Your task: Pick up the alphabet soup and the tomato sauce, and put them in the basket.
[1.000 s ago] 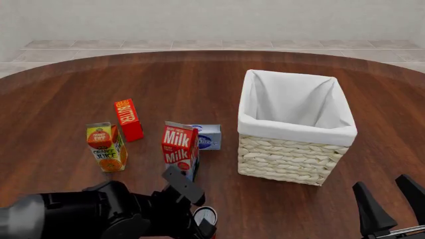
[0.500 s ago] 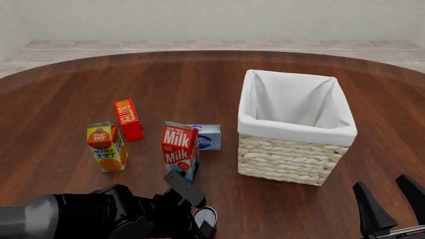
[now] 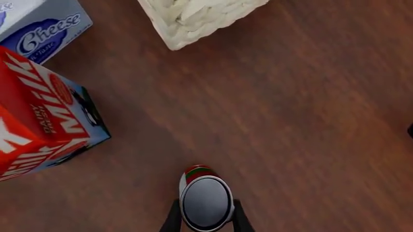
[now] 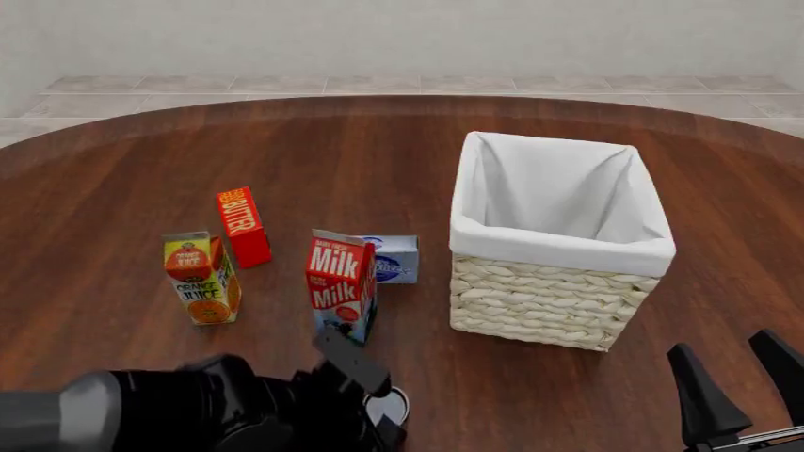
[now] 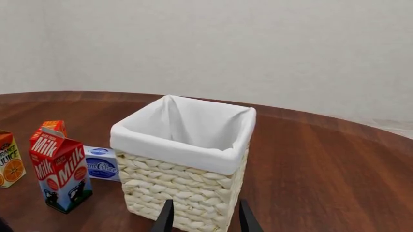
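At the near edge of the tabletop, the left hand has its two dark fingers set one on each side of the tomato sauce, a small can standing upright with its long axis vertical and its pale top facing the wrist camera; the fingers look pressed to the can's sides, so I judge the hand narrowed onto it, though whether the can has left the wood cannot be told. In the front view only a sliver of that can shows past the arm. Just beyond it stands the milk carton, with the cheese box behind that. The basket lies ahead and to the right of the held can, its near corner close, so the carry should go up, then forward and rightward over the rim. The right hand hangs idle at the near right with its fingers spread apart, holding nothing. The alphabet soup is not visible in any view.
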Tool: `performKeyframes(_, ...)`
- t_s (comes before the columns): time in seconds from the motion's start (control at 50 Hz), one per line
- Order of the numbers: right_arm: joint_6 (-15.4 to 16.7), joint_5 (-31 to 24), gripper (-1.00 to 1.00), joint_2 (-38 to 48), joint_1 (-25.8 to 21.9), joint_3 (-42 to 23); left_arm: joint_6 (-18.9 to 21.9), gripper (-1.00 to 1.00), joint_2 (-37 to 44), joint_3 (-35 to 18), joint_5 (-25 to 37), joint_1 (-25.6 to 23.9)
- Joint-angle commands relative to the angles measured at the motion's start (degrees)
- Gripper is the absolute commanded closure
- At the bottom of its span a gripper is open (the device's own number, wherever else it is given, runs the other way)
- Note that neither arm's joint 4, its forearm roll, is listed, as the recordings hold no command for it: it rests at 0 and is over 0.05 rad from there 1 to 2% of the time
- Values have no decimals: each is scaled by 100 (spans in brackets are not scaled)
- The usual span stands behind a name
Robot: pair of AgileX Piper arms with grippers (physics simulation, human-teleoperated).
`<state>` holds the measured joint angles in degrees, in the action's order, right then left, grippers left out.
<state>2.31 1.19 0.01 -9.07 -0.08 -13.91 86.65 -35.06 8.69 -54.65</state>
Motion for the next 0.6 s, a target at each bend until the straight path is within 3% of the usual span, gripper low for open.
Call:
performKeyframes(0.02, 8, -5, -100, 0, -17, 2, 254, 100, -59, -134, 96, 169)
performKeyframes(0.4, 40, -16, -100, 0, -37, 4, 473, 100, -195, -324, 354, 240)
performKeyframes(0.6, 46, -17, -100, 0, -64, 5, 675, 100, -453, -651, 815, 367)
